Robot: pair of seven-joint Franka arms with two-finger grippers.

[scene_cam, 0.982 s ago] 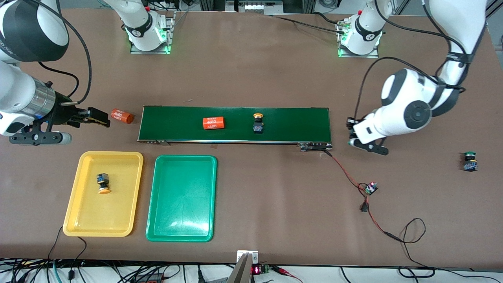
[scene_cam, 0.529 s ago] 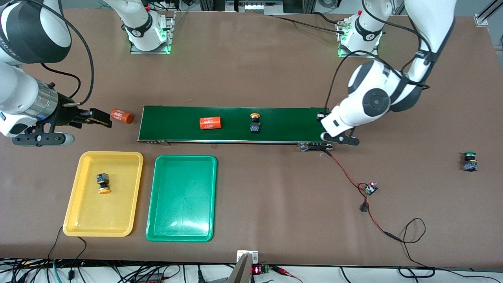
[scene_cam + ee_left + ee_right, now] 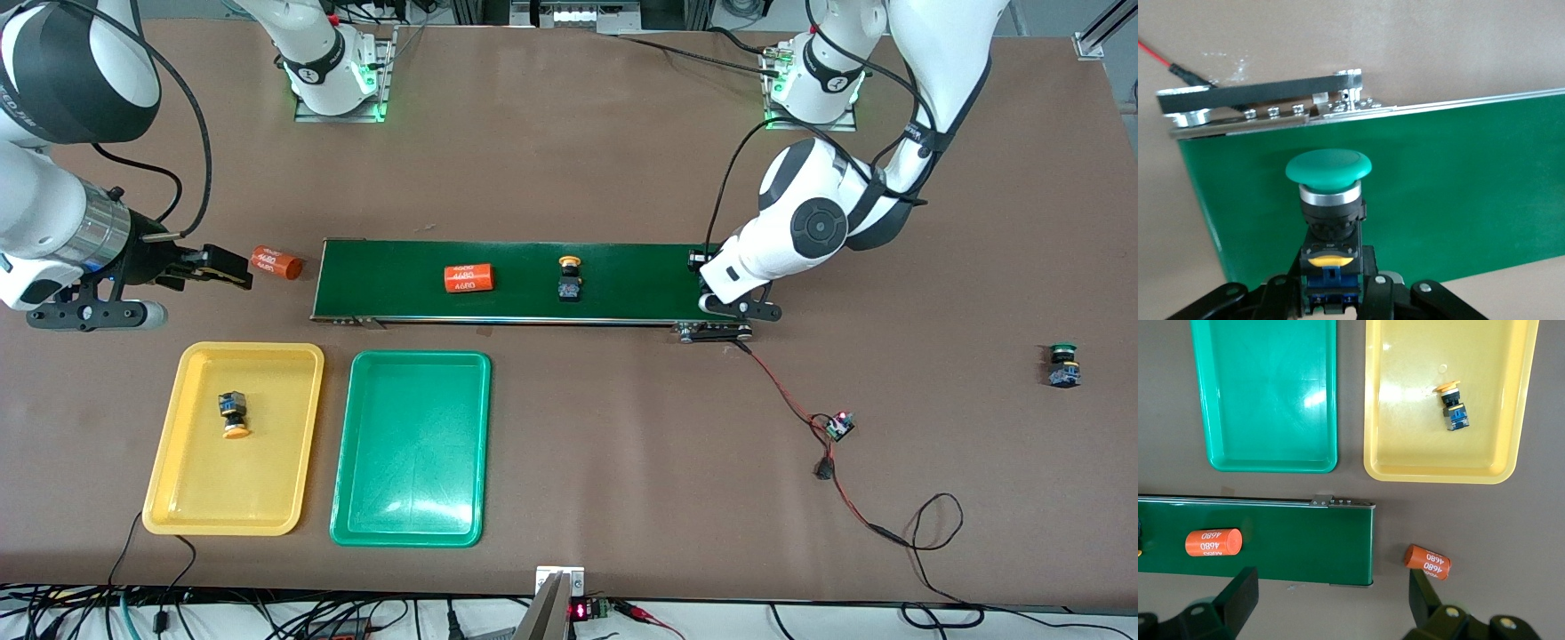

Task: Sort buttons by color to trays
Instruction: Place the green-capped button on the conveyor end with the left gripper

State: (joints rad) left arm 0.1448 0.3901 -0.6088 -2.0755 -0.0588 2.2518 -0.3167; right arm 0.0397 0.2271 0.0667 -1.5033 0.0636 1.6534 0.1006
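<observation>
My left gripper (image 3: pixel 717 290) (image 3: pixel 1331 283) is shut on a green-capped button (image 3: pixel 1329 193) and holds it over the end of the dark-green belt (image 3: pixel 640 280) toward the left arm's end. A yellow-capped button (image 3: pixel 569 277) lies on the belt. Another yellow-capped button (image 3: pixel 233 416) (image 3: pixel 1451 403) lies in the yellow tray (image 3: pixel 178 498) (image 3: pixel 1438 475). The green tray (image 3: pixel 409 533) (image 3: pixel 1265 463) beside it holds nothing. A second green-capped button (image 3: pixel 1062 364) lies on the table toward the left arm's end. My right gripper (image 3: pixel 222 267) (image 3: pixel 1331 593) waits open beside the belt's other end.
One orange cylinder (image 3: pixel 468 278) (image 3: pixel 1213 543) lies on the belt. Another orange cylinder (image 3: pixel 276 263) (image 3: pixel 1427 561) lies on the table, between the right gripper and the belt. A small circuit board (image 3: pixel 838 426) with red and black wires trails from the belt's end toward the front camera.
The left arm has carried the green-capped button from over the table to over the belt's end. The cylinder and button on the belt have drifted toward the right arm's end. The right arm is still.
</observation>
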